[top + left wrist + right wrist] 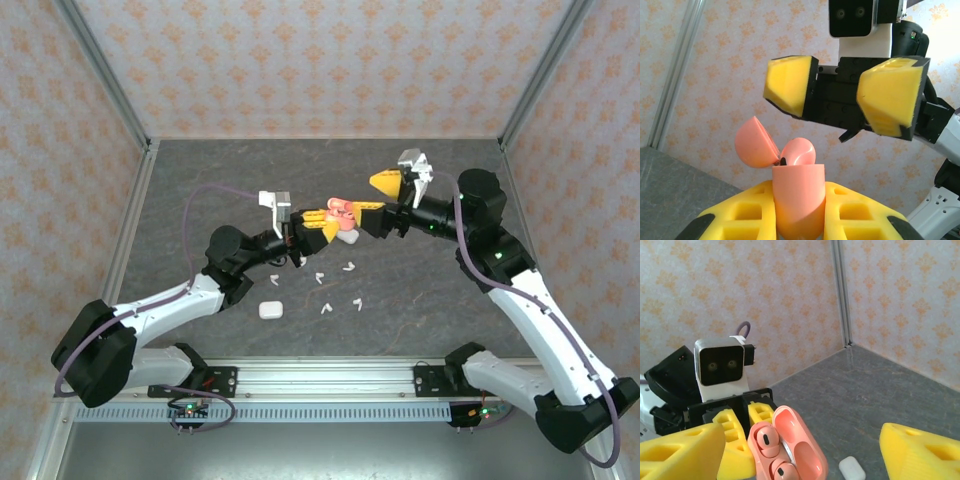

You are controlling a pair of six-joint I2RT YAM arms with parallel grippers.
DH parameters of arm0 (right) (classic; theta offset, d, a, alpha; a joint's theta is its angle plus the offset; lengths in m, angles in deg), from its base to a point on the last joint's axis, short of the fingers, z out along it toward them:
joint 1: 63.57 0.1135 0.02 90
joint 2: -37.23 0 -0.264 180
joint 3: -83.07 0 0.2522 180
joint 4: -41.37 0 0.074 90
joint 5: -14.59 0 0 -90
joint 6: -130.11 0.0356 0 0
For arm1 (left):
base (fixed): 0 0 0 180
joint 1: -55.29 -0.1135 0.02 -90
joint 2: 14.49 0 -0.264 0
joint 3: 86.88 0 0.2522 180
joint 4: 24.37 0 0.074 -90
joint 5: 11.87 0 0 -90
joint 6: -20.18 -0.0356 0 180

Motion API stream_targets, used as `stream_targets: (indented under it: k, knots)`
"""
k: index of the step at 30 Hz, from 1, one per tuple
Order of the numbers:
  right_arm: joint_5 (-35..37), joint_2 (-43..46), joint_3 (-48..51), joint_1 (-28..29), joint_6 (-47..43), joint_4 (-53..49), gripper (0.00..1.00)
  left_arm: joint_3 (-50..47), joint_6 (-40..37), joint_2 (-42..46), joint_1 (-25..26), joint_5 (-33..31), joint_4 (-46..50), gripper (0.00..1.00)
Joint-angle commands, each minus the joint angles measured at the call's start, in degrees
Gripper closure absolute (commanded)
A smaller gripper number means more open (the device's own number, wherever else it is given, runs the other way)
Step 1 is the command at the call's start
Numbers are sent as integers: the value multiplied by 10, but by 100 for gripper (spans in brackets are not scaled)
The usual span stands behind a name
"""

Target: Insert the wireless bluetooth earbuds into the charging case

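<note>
Right wrist: coral earbuds (767, 439) inside open case (801, 441)

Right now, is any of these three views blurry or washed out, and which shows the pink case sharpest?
Top external: evenly lit and sharp, but the white earbuds are tiny. Left wrist: the pink case is close and slightly soft, upper-right wall washed out. Right wrist: sharpest on the open case; the right pincer looks soft.

We had our left arm (165, 300) and right arm (535, 305) stretched inward, wrists raised and facing each other. Our left gripper (322, 224) was closed tight on the pink case (345, 213). Our right gripper (372, 196) hovered just beside it, its yellow fingers (790, 85) spread wide apart.
</note>
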Motion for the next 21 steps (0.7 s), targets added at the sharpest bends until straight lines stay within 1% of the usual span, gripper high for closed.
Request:
stream_targets:
  k: [1,3,10,14,17,18,21]
  knots:
    - [-11,1,-8,-3,39,-17,8,-1,-20,8,2,0,-29,100]
    - [-30,-6,-4,-3,51,-15,0,0,-22,10,2,1,-26,100]
    - [-100,-49,-8,-3,77,-12,1,4,-23,15,2,5,-17,100]
    - [-131,-59,-14,1,78,-13,0,5,-24,16,2,2,-11,100]
    - [-153,-59,-16,4,73,-15,6,8,-24,15,2,0,-6,100]
    - [-161,-57,-16,4,71,-15,9,9,-25,14,2,-1,-4,100]
    - [-168,-48,-16,5,65,-18,15,12,-26,10,2,-5,6,100]
